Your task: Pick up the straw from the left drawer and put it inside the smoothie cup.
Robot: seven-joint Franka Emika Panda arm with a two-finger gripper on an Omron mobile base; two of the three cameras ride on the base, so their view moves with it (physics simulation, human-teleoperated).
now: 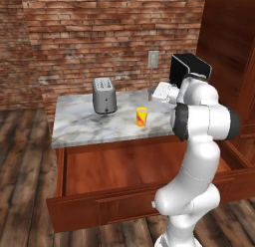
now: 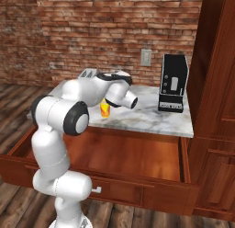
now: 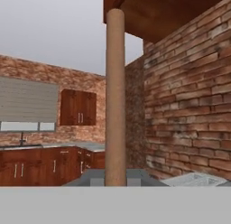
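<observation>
The straw (image 1: 150, 80) is a thin tan stick standing upright over the back of the marble counter, with my gripper (image 1: 152, 96) shut on its lower end. Seen close in the hand view, the straw (image 3: 115, 96) runs as a tan column from bottom to top. The yellow smoothie cup (image 1: 142, 116) with its red-orange mark stands upright on the counter, in front of and slightly left of the gripper; part of the cup (image 2: 105, 110) shows behind my arm. The left drawer (image 1: 124, 167) is pulled wide open below the counter, and its wooden floor is bare.
A grey metal toaster (image 1: 104, 95) stands on the marble counter (image 1: 79, 124) left of the cup. A black appliance (image 2: 173, 82) sits at the counter's right end beside a tall wooden cabinet (image 2: 215, 84). The open drawer front (image 2: 137, 190) juts toward my base.
</observation>
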